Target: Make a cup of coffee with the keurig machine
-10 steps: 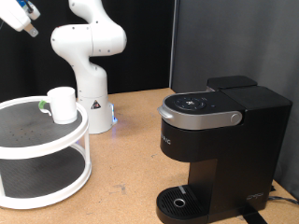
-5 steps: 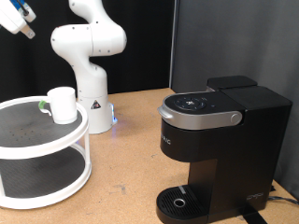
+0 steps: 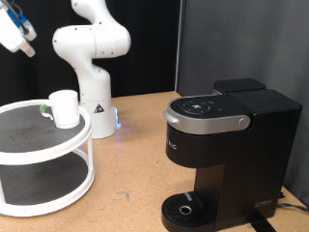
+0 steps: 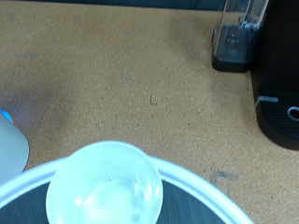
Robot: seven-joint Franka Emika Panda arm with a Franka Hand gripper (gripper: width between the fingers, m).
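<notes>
Up in the exterior view's top left corner sits my gripper (image 3: 15,31), high over the two-tier white rack (image 3: 58,186). Can't tell if the fingers are spread or closed, they don't show in the wrist cam and it's too small in the ext view. The cup (image 3: 64,108) is below it and a bit to the ext view's right, upright on the top tier; wrist cam looks straight down into its mouth (image 4: 105,193), so its long axis runs vertical. Keurig machine (image 3: 227,155) is well apart at right, lid down, nothing on the drip tray (image 3: 183,207) afaict.
</notes>
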